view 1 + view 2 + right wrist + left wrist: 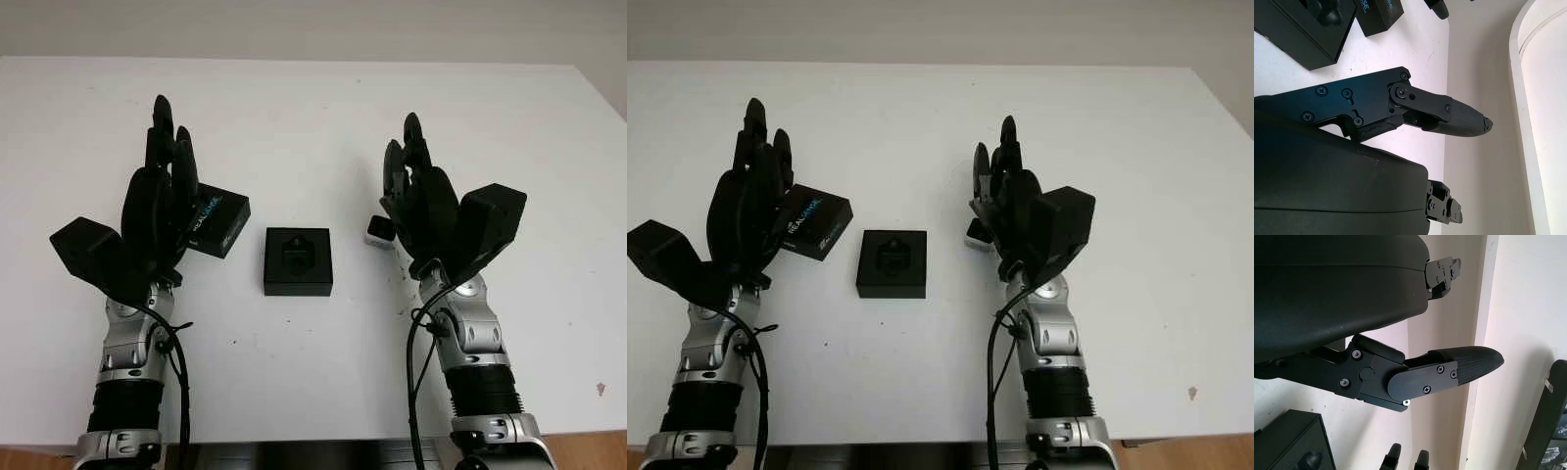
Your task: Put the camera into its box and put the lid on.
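An open black box (pixel 298 260) with a dark foam insert lies at the table's middle, also in the right wrist view as box (pixel 1303 29). Its black lid (pixel 223 223), printed with light lettering, lies just left of it, partly behind my left hand (pixel 167 171). The camera (pixel 377 232), a small white-and-grey block, sits right of the box, half hidden behind my right hand (pixel 411 176). Both hands are open, held upright above the table on either side of the box, and hold nothing. The lid (pixel 1378 14) lies beyond the box in the right wrist view.
The white table (pixel 313 117) stretches far behind the hands. Its front edge runs just below the forearms, and its right edge slants in at the upper right. A small dark speck (pixel 600 389) marks the near right corner.
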### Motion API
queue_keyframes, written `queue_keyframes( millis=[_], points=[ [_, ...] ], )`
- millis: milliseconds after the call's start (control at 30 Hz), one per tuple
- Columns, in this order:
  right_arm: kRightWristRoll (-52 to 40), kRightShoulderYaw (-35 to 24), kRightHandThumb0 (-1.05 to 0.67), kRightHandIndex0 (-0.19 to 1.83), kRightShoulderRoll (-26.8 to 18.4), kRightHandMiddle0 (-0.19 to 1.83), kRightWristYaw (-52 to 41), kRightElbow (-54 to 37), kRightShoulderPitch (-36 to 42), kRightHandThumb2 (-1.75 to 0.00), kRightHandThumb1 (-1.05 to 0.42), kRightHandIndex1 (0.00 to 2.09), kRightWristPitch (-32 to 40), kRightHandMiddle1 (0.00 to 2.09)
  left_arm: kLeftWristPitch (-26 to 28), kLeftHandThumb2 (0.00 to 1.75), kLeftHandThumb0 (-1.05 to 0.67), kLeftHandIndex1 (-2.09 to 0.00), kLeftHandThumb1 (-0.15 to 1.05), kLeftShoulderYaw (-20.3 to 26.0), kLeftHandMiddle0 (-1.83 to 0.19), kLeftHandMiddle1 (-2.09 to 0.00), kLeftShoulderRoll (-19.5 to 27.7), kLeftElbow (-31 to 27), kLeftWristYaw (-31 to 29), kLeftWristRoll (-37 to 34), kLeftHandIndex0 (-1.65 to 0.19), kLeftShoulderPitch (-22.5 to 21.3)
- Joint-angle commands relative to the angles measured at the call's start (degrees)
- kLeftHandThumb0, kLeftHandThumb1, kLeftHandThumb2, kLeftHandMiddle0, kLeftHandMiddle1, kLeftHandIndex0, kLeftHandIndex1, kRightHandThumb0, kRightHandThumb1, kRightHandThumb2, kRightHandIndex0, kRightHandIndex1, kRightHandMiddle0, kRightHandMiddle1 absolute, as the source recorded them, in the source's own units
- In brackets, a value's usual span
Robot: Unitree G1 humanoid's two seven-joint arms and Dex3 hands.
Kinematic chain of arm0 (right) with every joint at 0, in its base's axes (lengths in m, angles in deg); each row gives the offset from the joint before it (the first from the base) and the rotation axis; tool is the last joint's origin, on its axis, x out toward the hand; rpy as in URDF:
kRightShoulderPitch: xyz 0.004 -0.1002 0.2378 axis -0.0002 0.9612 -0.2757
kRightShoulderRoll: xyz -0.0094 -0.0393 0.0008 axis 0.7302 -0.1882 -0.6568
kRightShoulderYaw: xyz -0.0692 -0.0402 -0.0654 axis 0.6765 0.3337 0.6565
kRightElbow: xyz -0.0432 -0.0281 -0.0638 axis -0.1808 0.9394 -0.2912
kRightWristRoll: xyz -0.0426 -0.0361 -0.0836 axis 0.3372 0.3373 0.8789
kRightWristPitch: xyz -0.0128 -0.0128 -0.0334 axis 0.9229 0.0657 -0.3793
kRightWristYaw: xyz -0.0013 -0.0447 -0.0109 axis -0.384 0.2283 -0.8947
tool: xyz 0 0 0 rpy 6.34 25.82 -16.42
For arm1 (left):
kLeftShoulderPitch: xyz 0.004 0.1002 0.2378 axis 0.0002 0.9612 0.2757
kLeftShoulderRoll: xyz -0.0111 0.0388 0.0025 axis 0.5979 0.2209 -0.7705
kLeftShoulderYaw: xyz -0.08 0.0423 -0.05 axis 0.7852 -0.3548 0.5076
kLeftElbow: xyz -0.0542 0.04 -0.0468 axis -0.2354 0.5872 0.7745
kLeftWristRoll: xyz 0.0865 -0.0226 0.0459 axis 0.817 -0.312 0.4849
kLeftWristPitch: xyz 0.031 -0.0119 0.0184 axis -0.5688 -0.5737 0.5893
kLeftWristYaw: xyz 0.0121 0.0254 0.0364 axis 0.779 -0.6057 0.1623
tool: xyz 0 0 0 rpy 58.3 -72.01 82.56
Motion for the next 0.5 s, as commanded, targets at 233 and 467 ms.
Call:
queue_keyframes(
  millis=[233,467],
  points=[
    [-0.31,-0.3,-0.65,-0.19,-0.4,-0.19,-0.45,0.79,-1.0,-0.65,-1.05,0.0,-1.06,0.0,-0.6,0.62,-0.71,0.0,1.05,-0.1,0.19,0.0,0.15,0.4,-0.26,0.41,0.19,-0.69],
    [4.51,0.82,-0.68,-0.13,-2.12,-0.12,2.77,-3.23,-0.27,-0.46,-1.05,0.04,-0.41,0.04,-0.79,0.6,-0.71,0.0,1.05,0.07,0.19,0.0,-0.38,-0.62,-0.03,0.09,0.19,0.4]
  ],
)
